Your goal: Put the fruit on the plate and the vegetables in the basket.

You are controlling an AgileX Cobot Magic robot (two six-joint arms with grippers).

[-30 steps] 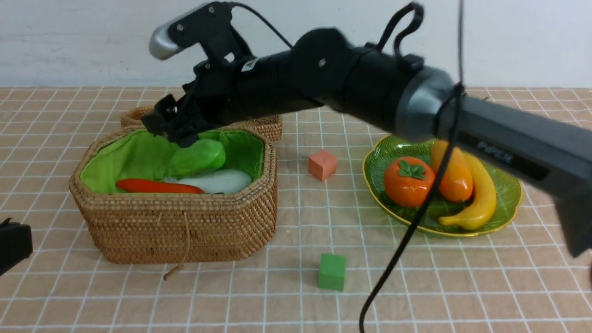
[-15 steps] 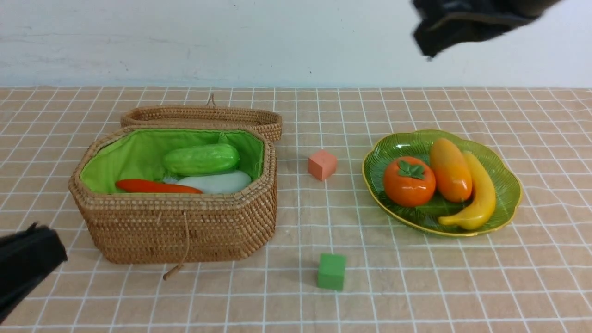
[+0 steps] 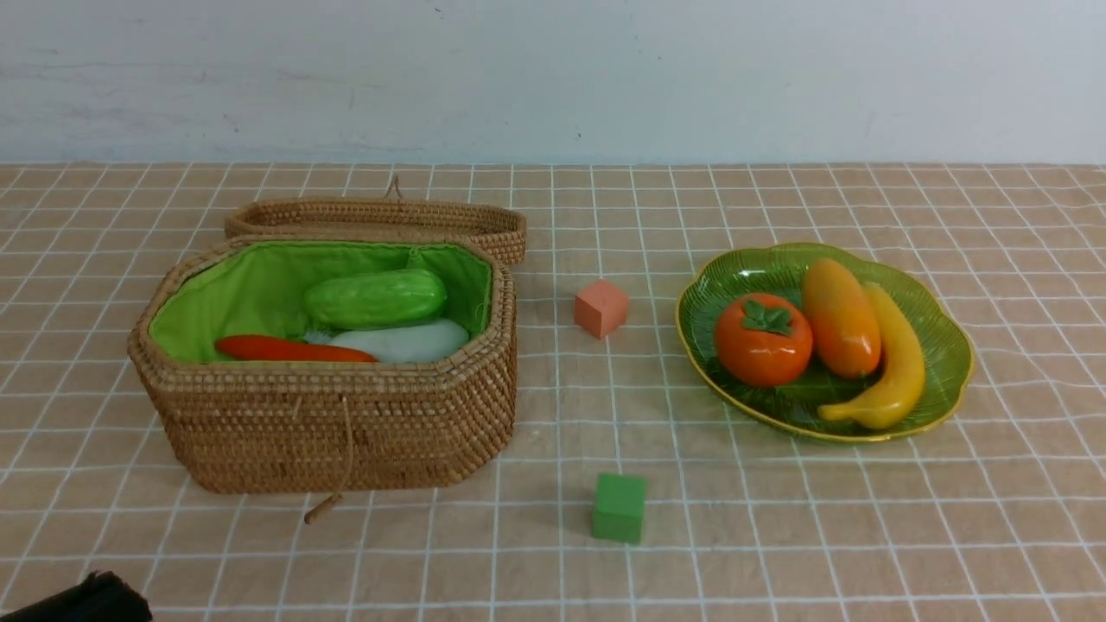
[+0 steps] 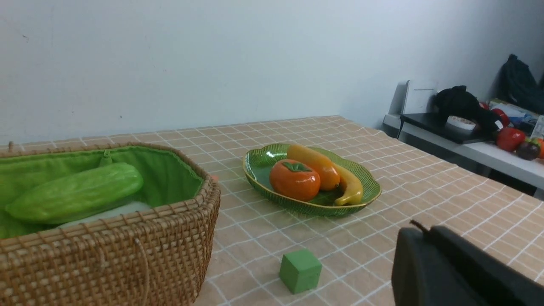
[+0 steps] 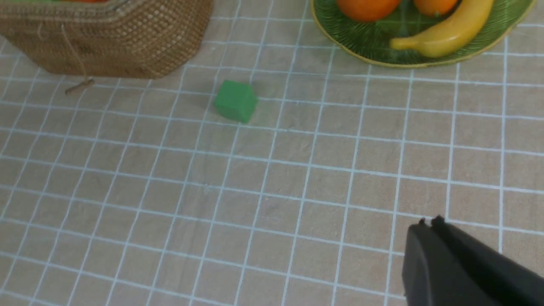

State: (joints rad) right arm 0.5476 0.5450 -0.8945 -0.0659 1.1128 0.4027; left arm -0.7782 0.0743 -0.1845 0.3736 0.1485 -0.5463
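The wicker basket (image 3: 328, 432) stands at the left with its green lining showing. Inside it lie a light green gourd (image 3: 376, 298), a red-orange carrot (image 3: 294, 348) and a white radish (image 3: 406, 339). On the green plate (image 3: 946, 345) at the right rest a persimmon (image 3: 762, 341), a mango (image 3: 840, 315) and a banana (image 3: 894, 371). My left gripper (image 4: 420, 228) is shut and holds nothing; only its dark tip (image 3: 82, 603) shows at the front view's lower left corner. My right gripper (image 5: 428, 221) is shut and empty above bare cloth, out of the front view.
A salmon cube (image 3: 601, 307) sits between basket and plate. A green cube (image 3: 619, 508) lies nearer the front. The basket's lid (image 3: 380, 216) lies flat behind it. Beyond the table's right end stands a side table (image 4: 467, 140) with clutter.
The right arm has drawn back from over the basket, up and to the right, out of the front view, and its gripper has shut. The gourd stays in the basket. The left gripper sank lower.
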